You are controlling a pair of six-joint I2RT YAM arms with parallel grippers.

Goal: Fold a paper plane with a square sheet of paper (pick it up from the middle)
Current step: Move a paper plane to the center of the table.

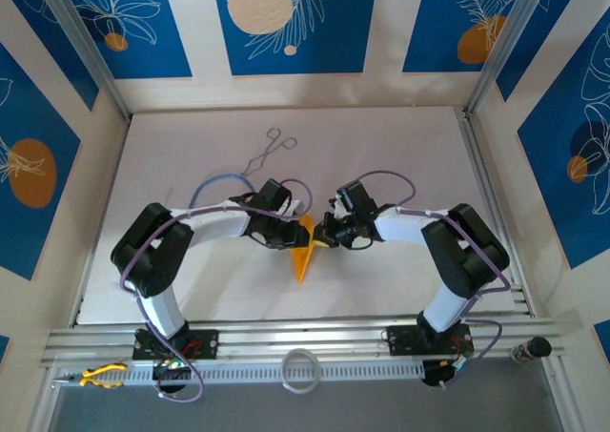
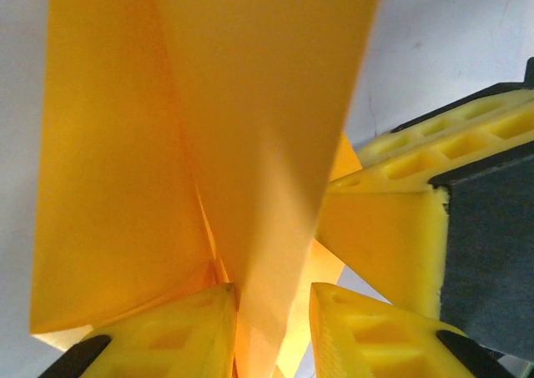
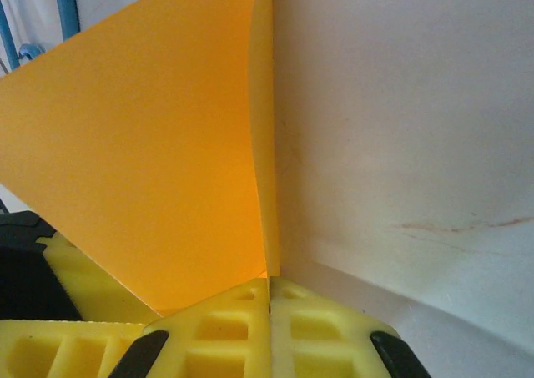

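The square sheet of paper stands folded into a slim orange-yellow paper plane (image 1: 304, 249), its point toward the near edge of the table. My right gripper (image 3: 269, 283) is shut on the plane's folded edge (image 3: 264, 144), which rises straight out of its pads. My left gripper (image 2: 273, 301) is open; the plane's keel (image 2: 250, 144) runs down between its fingers, touching the left pad and standing off the right one. From above, the left gripper (image 1: 292, 233) and right gripper (image 1: 327, 234) face each other across the plane. The right gripper's fingers (image 2: 392, 228) sit just beside the plane in the left wrist view.
Metal forceps (image 1: 270, 152) lie on the white table (image 1: 410, 155) behind the arms. A blue cable (image 1: 212, 185) curves by the left arm. A white tape ring (image 1: 301, 370) and yellow pliers (image 1: 100, 377) rest on the front rail.
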